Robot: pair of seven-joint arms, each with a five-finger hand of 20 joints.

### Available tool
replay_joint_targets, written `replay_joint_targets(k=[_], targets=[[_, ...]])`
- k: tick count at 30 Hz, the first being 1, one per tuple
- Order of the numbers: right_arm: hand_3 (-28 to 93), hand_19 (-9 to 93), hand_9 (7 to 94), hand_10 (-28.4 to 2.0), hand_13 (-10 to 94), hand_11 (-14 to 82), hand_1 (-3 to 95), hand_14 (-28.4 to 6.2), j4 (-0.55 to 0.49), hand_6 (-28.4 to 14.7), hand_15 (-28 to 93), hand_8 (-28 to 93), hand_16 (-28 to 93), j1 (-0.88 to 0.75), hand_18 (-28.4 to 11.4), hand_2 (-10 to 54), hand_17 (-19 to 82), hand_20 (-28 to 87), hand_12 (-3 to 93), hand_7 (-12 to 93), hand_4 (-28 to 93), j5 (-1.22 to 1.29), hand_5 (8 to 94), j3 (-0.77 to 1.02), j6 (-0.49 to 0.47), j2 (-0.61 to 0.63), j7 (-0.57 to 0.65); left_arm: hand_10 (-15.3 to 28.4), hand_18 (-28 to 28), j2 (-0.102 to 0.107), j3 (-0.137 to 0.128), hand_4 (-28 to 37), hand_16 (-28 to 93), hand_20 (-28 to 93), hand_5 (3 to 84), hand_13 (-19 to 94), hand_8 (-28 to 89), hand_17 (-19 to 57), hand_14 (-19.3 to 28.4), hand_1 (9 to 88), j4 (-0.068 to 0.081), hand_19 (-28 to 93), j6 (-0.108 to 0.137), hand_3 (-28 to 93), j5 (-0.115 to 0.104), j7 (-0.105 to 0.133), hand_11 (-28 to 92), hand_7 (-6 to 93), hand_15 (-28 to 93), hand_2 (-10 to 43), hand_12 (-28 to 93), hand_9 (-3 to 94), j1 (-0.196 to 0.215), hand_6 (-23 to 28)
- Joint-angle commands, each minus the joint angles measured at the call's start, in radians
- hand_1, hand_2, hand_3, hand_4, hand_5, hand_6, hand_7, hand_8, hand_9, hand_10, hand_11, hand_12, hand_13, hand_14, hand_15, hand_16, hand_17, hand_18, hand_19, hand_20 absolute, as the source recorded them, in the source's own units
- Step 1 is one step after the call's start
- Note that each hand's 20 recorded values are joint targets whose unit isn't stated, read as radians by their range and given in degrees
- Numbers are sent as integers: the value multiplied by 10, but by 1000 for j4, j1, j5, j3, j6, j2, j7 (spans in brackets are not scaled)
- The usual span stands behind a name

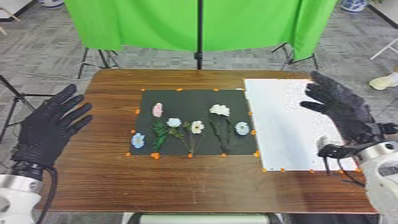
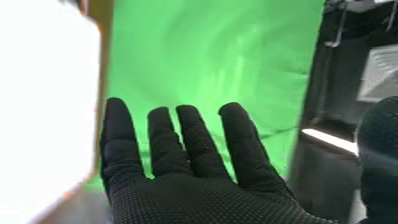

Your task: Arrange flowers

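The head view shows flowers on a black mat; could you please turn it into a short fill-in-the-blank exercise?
The sheet to the right of the black mat is ____.
The flower nearest the mat's far left corner has a ____ bloom.
The curtain behind the table is ____.
The right robot hand, fingers straight, holds ____.

Missing words: white; pink; green; nothing.

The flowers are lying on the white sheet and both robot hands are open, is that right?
Not quite. The head view shows the flowers lying on the black sheet, not on the white sheet. The left robot hand and right robot hand are indeed open.
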Motion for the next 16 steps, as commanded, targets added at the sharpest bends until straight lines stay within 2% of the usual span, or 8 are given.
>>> replay_joint_targets(k=[1,2,4,6,7,11,14,16], targets=[[771,322,236,-118,170,2,57,-113,-59,-35,-46,-81,384,-107,-207,-39,-29,164,230,60,-283,-69,237,-17,-6,-155,-43,83,238,-65,30,-282,7,54,246,123,-115,-126,115,241,4,412,26,662,18,-3,167,191,239,-50,145,175,19,4],[771,320,234,-117,166,-1,57,-114,-58,-35,-50,-80,384,-102,-208,-38,-34,162,230,59,-283,-68,234,-16,-31,-173,-32,83,239,-66,38,-282,12,53,243,121,-114,-129,113,241,8,410,32,660,18,7,161,192,231,-53,148,173,17,3],[771,320,232,-117,163,-9,56,-114,-72,-35,-63,-78,386,-112,-207,-38,-39,155,233,57,-283,-60,232,-22,-27,-200,-17,82,239,-56,81,-282,19,52,240,120,-115,-131,112,239,13,407,77,661,6,63,157,193,222,-55,154,171,19,3],[771,323,232,-117,163,-12,57,-115,-78,-36,-69,-76,392,-112,-207,-38,-40,151,238,57,-283,-72,231,-27,-45,-223,-1,81,239,-62,92,-283,24,52,238,122,-115,-132,112,237,21,406,65,670,3,59,157,195,219,-57,159,171,10,3],[771,325,232,-117,164,-12,60,-115,-73,-36,-69,-76,393,-101,-206,-37,-40,151,239,58,-282,-91,231,-31,-63,-239,2,81,240,-60,96,-283,25,52,238,123,-115,-133,112,237,22,406,70,671,6,61,158,196,219,-57,161,172,7,3],[770,339,233,-120,168,-6,66,-112,-63,-40,-68,-75,402,-68,-207,-36,-39,157,245,61,-282,-110,231,-57,-61,-264,-1,81,241,-70,96,-283,29,51,236,124,-116,-135,112,236,26,403,62,677,9,59,162,202,218,-58,166,172,4,3],[766,344,233,-120,169,-5,63,-111,-83,-42,-68,-75,407,-39,-209,-37,-43,157,245,60,-282,-97,231,-62,-55,-251,-6,80,245,-79,107,-283,31,48,235,120,-118,-141,110,237,34,397,59,676,8,69,161,206,216,-60,167,170,-17,4],[764,346,235,-121,168,-4,62,-111,-97,-42,-69,-75,409,-27,-211,-36,-47,158,245,59,-282,-114,232,-63,-57,-226,-19,80,247,-84,120,-283,32,46,234,119,-119,-145,110,237,42,395,48,672,13,63,160,206,214,-60,168,169,-37,4]])
